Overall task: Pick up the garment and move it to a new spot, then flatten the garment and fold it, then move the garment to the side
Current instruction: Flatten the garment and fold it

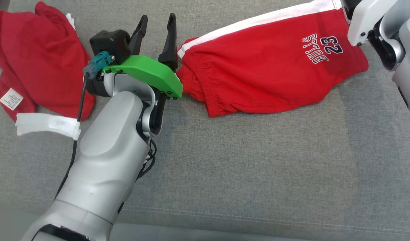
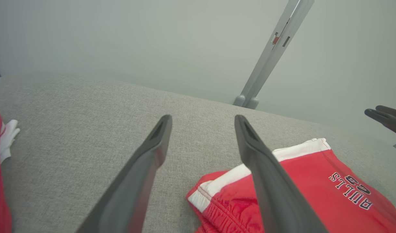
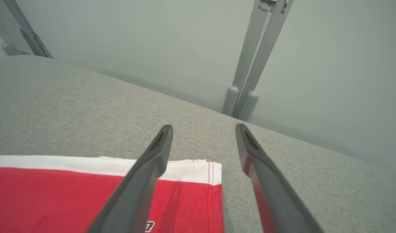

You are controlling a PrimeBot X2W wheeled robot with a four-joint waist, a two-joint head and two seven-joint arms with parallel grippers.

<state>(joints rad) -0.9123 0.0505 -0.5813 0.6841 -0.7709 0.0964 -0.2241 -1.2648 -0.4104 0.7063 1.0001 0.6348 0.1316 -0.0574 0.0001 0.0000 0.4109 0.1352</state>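
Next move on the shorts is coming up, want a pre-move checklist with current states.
1. Left hand open, holding nothing: ok.
2. Right hand open, holding nothing: ok.
3. Red shorts on the grey cushion, apart from the other red garment: ok.
4. Shorts flat: not ok, waistband end is bunched.
5. Hands at opposite ends of the shorts: ok.
6. Folded layers aligned: cannot tell.

grey woven upholstery (image 1: 258,160) under even light, pale wall (image 2: 152,38) behind, slanted grey metal posts (image 3: 242,64)
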